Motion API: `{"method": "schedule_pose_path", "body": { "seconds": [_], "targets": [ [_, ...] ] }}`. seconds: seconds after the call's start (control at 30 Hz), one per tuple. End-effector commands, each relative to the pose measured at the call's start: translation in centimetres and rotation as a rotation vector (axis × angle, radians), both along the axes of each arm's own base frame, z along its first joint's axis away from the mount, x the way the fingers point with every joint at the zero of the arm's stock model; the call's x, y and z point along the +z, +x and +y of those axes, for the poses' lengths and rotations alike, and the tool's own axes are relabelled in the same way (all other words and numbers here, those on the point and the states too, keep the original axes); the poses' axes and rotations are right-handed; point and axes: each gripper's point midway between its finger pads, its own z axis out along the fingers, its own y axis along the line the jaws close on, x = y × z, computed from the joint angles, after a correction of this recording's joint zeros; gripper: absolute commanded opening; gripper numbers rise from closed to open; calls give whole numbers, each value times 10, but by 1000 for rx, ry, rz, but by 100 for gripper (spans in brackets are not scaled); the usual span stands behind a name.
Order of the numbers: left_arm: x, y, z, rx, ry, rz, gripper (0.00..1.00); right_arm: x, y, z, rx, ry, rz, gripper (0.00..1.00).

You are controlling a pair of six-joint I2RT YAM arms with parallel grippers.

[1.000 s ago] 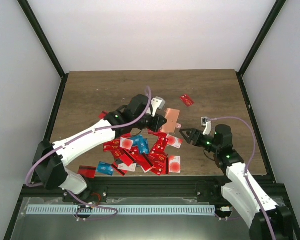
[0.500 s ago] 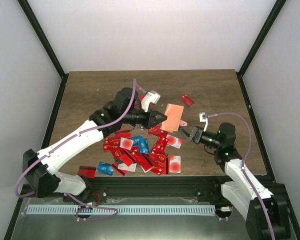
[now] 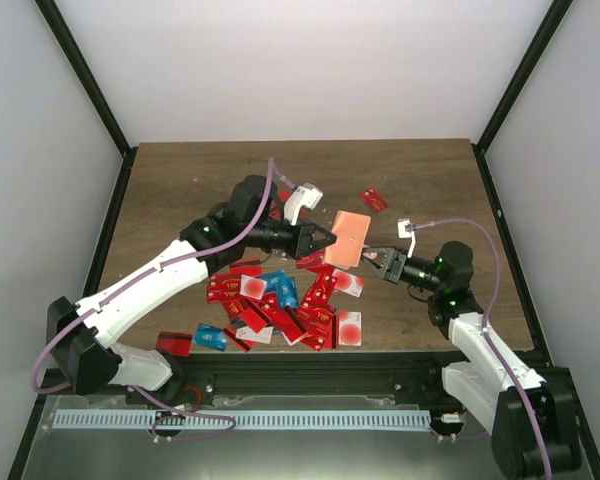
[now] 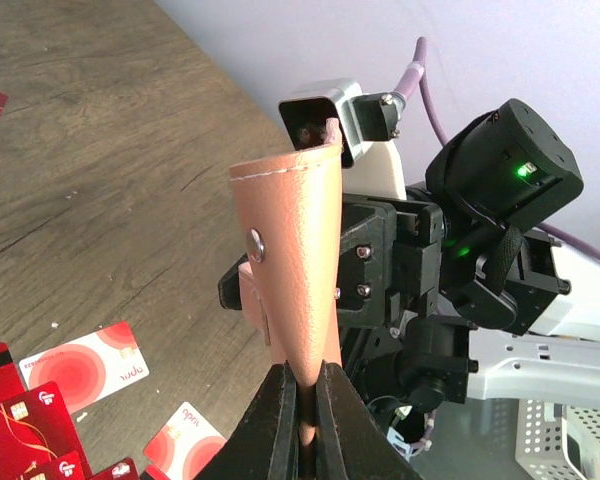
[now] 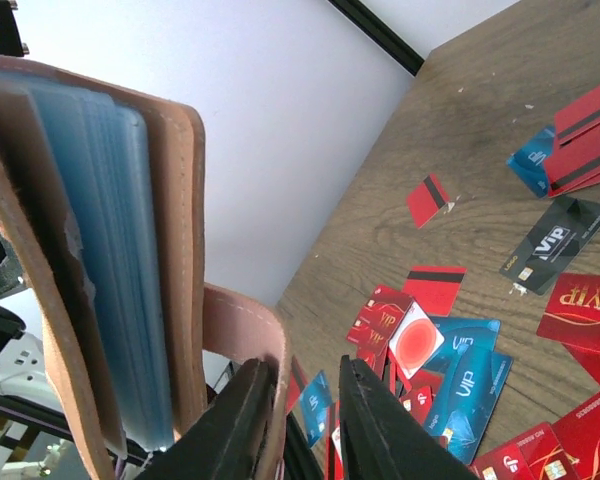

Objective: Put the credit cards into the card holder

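1. A brown wooden table (image 3: 180,190) stands between white walls, with credit cards (image 3: 280,305) scattered over its near middle.
2. The left claw (image 3: 327,239) is clamped on the tan card holder (image 3: 350,235), which is lifted above the cards.
3. The right claw (image 3: 372,256) is narrowed at the holder's edge. I cannot tell whether it pinches it.

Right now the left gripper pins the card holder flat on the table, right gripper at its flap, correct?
No: left wrist view shows the left gripper holding the card holder lifted off the table. The right gripper is at its flap.
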Motion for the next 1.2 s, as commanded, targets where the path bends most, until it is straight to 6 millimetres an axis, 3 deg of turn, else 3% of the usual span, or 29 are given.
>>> {"method": "schedule_pose_path", "body": {
  "seconds": [0.0,0.17,0.37,0.57,0.8,0.97,1.07,1.17],
  "targets": [
    [10,3,-6,-17,-36,-22,4,22,0,1,21,16,-74,18],
    [-2,8,-10,-15,-20,-8,4,19,2,0,12,10,-65,2],
    [-29,30,-20,8,12,20,4,-10,19,-12,-123,-80,64,1],
    [-81,63,-35,22,55,93,5,-56,37,-38,-324,-225,247,1],
    [-142,94,-63,-15,102,168,6,-84,47,-51,-403,-286,328,1],
    [-186,122,-69,11,163,207,13,-113,59,-54,-420,-337,414,1],
    [-203,135,-69,33,206,196,21,-123,64,-53,-409,-345,443,1],
    [-221,143,-62,69,276,168,36,-133,67,-52,-401,-355,464,1]
  ]
}}
